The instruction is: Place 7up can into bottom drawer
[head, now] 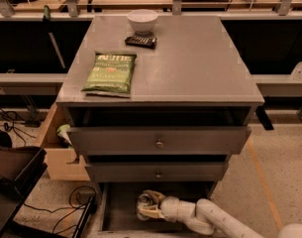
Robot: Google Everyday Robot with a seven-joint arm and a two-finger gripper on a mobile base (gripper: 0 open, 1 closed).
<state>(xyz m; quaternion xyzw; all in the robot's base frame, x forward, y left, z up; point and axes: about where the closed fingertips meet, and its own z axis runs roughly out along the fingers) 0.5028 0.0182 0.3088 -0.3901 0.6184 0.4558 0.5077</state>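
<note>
The bottom drawer (120, 211) is pulled out under the grey cabinet, and its flat grey floor shows. My gripper (147, 206) is low inside it, left of the drawer's middle, on the end of my white arm coming in from the lower right. It is shut on the 7up can (145, 200), of which only a pale silvery round end shows between the fingers. The can's label is hidden. I cannot tell whether the can touches the drawer floor.
On the cabinet top lie a flat green chip bag (110, 73), a white bowl (142, 20) and a small black device (140, 41). Two knobbed drawer fronts (159, 144) overhang the bottom drawer. A wooden box (55, 157), cables (77, 198) and dark gear stand at left.
</note>
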